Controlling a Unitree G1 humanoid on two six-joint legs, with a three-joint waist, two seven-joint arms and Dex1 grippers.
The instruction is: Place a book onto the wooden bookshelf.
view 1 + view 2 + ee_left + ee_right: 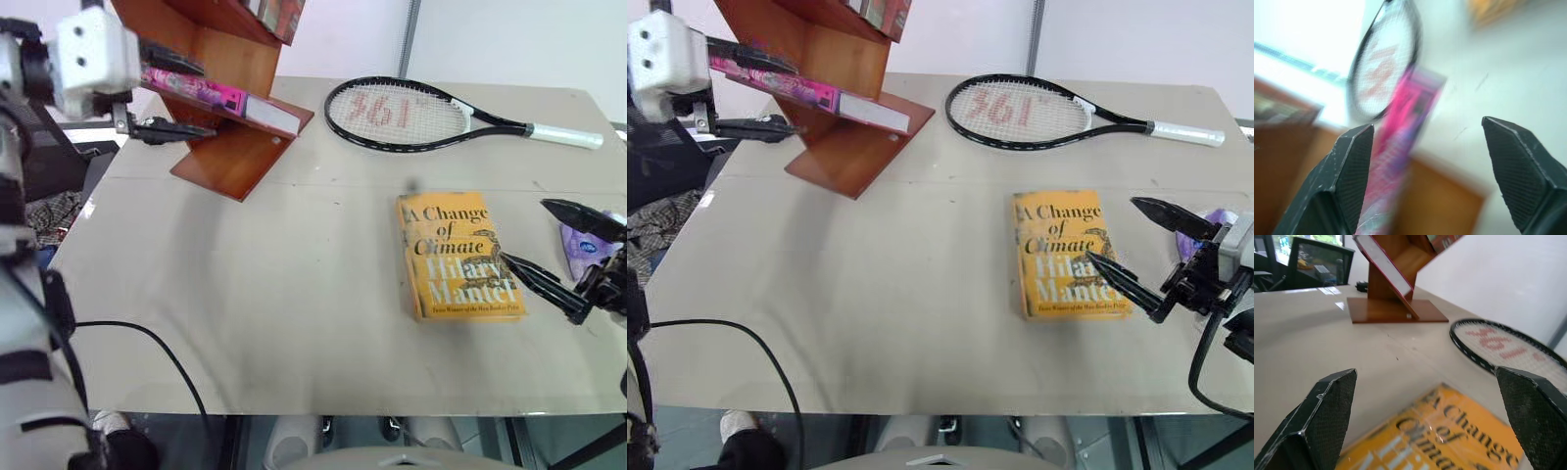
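Observation:
The pink book (211,93) lies on the lowest slanted board of the wooden bookshelf (227,162) at the table's far left, its white page edges facing the racket. My left gripper (181,98) is at the book's left end, open, one finger above the cover and one below the board. In the left wrist view the book (1400,132) runs between the spread fingers, close to one of them. My right gripper (523,230) hovers open over the right edge of a yellow book, holding nothing.
The yellow "A Change of Climate" book (458,255) lies flat at the table's right. A black tennis racket (402,113) lies behind it. A purple packet (586,245) sits at the right edge. A black cable (147,338) crosses the front left corner.

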